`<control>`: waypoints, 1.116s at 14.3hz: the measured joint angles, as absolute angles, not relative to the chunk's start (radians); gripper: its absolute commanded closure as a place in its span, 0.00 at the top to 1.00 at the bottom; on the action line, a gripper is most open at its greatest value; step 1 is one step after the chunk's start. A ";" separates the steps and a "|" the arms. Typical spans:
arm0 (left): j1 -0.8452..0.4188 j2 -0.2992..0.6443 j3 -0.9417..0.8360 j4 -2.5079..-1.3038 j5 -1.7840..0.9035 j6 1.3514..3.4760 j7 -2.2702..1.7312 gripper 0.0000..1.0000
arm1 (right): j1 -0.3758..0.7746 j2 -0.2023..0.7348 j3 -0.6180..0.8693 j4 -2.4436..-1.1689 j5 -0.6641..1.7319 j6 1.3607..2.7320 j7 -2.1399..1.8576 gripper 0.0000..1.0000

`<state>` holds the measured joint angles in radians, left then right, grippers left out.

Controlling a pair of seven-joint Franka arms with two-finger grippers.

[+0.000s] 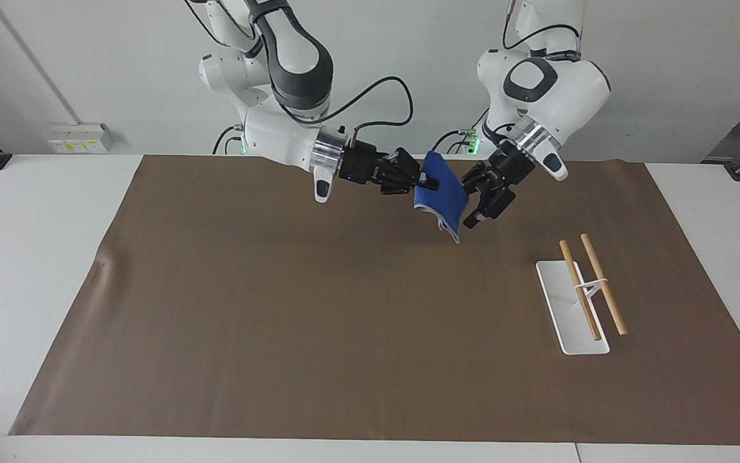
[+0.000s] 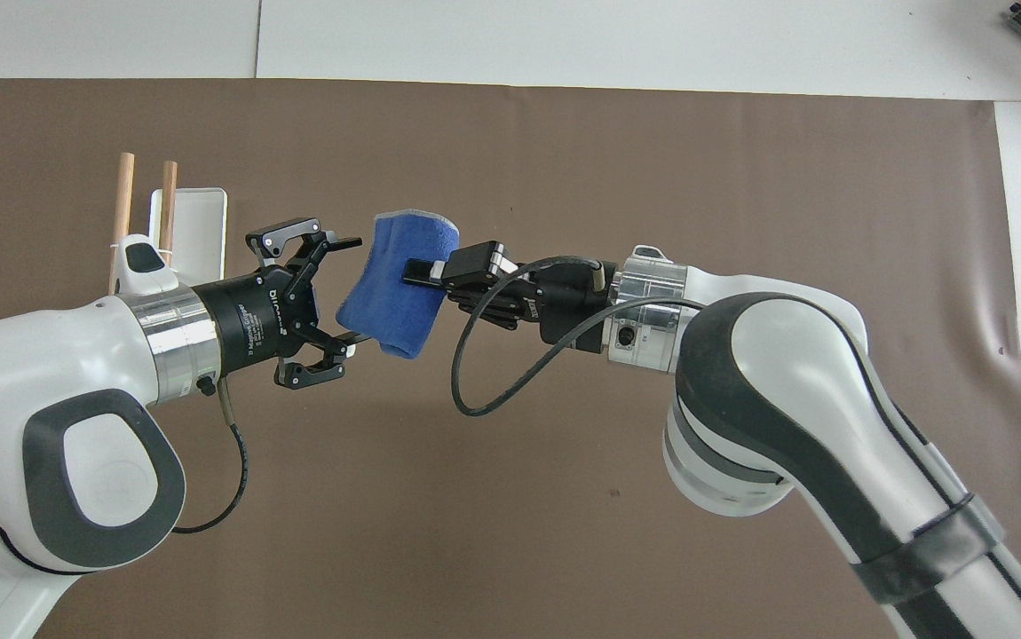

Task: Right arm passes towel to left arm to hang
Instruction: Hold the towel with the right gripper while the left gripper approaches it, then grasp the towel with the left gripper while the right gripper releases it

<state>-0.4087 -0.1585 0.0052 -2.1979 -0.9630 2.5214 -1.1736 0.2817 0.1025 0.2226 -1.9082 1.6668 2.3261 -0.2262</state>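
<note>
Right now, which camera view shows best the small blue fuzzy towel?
The overhead view: the blue fuzzy towel shows its broad face. The facing view shows the towel slanted, hanging over the brown mat.
</note>
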 measured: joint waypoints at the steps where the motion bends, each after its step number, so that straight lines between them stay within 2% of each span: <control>1: -0.409 -0.158 0.006 -2.193 -0.966 2.523 -1.176 0.68 | 0.282 0.102 0.223 -1.908 1.667 2.326 -0.226 0.00; 3: -0.409 -0.156 0.008 -2.177 -0.968 2.523 -1.177 0.26 | 0.282 0.102 0.223 -1.908 1.667 2.326 -0.226 0.00; 4: -0.409 -0.155 0.008 -2.170 -0.968 2.523 -1.178 0.00 | 0.282 0.102 0.223 -1.908 1.667 2.326 -0.226 0.00; 16: -0.411 -0.145 0.019 -2.150 -0.968 2.523 -1.174 0.00 | 0.281 0.102 0.222 -1.908 1.667 2.328 -0.226 0.00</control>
<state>-0.4113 -0.1452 0.0188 -2.1504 -0.9677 2.5228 -1.1739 0.2812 0.1022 0.2225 -1.9082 1.6668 2.3277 -0.2262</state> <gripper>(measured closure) 0.978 0.960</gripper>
